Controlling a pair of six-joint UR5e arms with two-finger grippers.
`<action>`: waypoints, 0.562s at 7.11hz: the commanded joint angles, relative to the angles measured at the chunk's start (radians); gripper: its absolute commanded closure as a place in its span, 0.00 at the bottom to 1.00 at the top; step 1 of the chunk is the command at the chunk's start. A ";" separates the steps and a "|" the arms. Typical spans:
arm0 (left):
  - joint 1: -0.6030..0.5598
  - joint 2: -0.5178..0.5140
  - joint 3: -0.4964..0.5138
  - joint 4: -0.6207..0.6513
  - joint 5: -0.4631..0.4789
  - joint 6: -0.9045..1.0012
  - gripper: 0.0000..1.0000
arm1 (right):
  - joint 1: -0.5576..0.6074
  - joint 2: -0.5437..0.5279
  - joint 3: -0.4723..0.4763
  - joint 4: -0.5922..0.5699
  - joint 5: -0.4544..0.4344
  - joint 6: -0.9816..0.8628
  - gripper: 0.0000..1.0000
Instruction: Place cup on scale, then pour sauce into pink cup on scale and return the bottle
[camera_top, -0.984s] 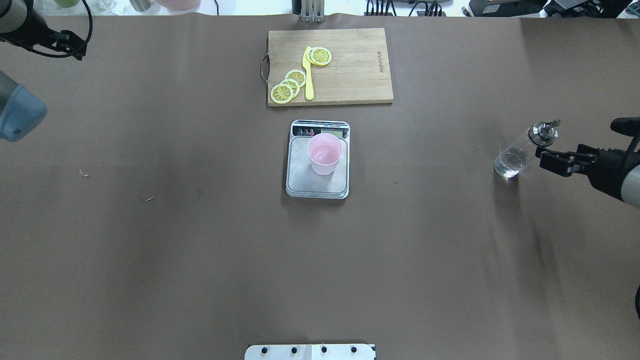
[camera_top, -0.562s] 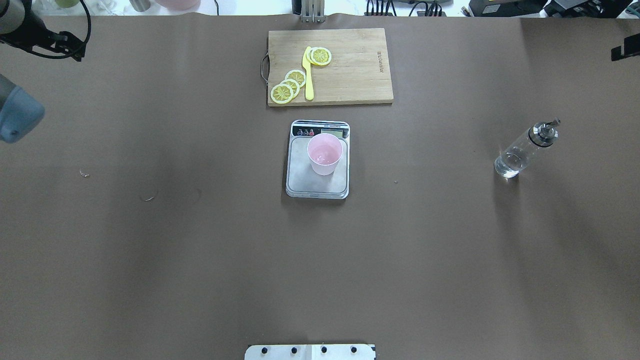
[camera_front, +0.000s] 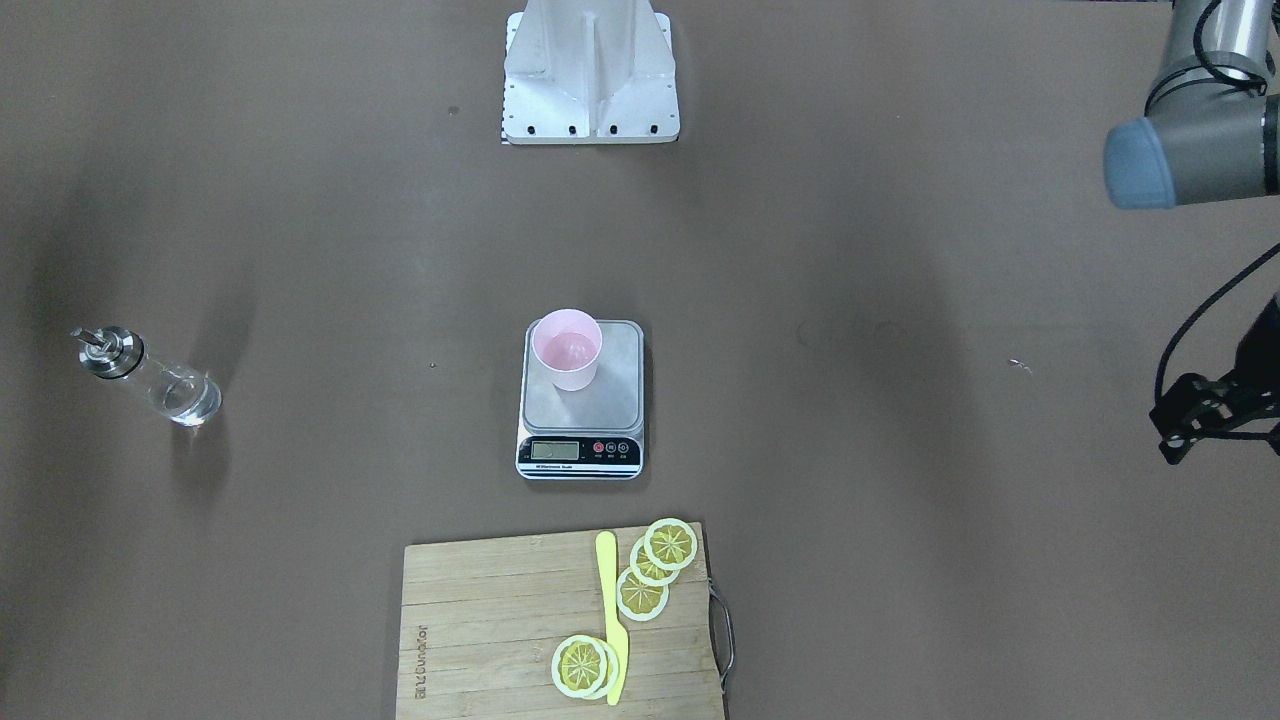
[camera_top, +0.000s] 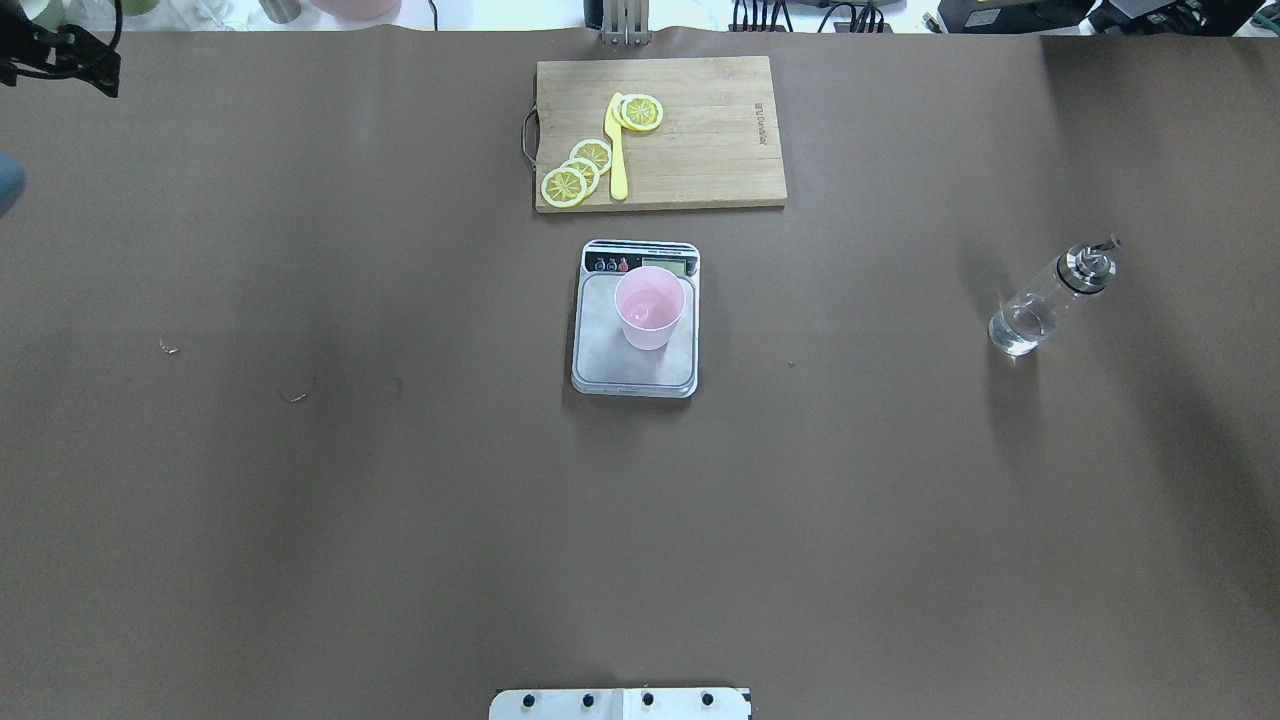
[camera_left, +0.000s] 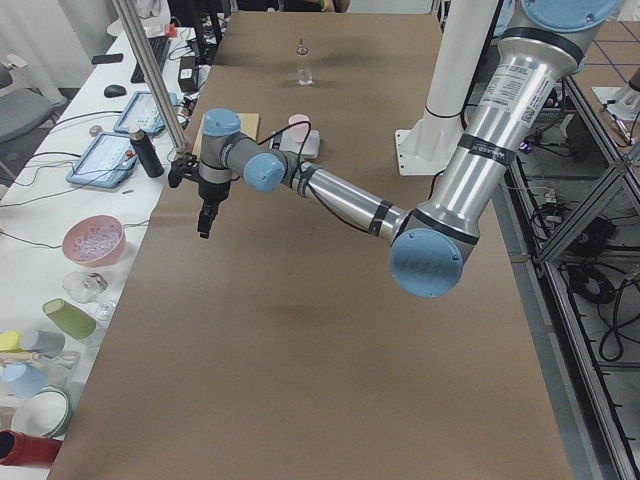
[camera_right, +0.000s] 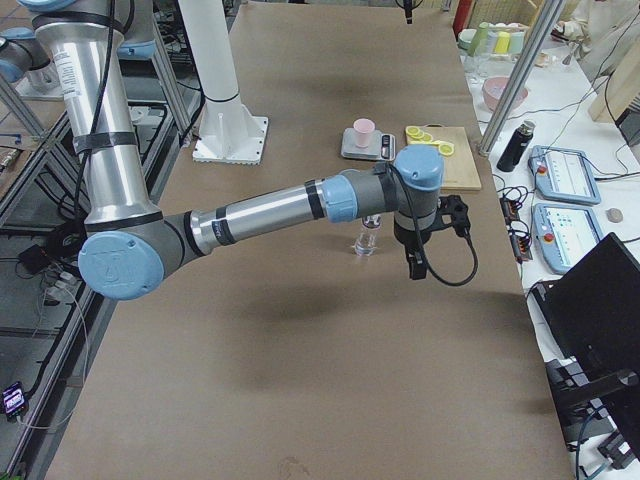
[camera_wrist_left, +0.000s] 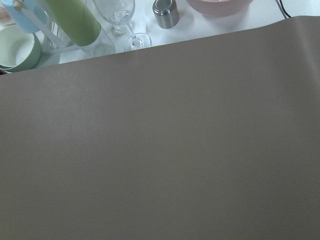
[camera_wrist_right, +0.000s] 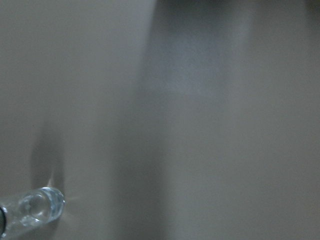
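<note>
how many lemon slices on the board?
5 yellow lemon slices on the wooden cutting board: three overlapping near its handle, two stacked on the yellow plastic knife's other side. Overlaps may hide more.

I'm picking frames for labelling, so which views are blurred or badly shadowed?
Right wrist view: smeared and soft, only the bottle's base legible in the lower left corner. Left wrist view: sharp. Overhead view: crisp, with broad soft shadows on the table and a dark one by the bottle.

You see a clear glass bottle (camera_top: 1032, 312), its shiny metal cap (camera_top: 1086, 263), a matt, probably plastic cup (camera_top: 649, 310), a dull steel scale (camera_top: 620, 367) and a wooden board (camera_top: 700, 150).
</note>
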 joint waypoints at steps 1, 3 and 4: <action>-0.131 0.029 0.004 0.144 -0.095 0.226 0.02 | 0.017 -0.155 -0.044 0.180 -0.042 -0.001 0.00; -0.226 0.137 0.021 0.177 -0.147 0.449 0.02 | 0.015 -0.148 -0.056 0.163 -0.038 0.081 0.00; -0.251 0.139 0.056 0.186 -0.147 0.453 0.02 | 0.009 -0.121 -0.044 0.107 -0.034 0.122 0.00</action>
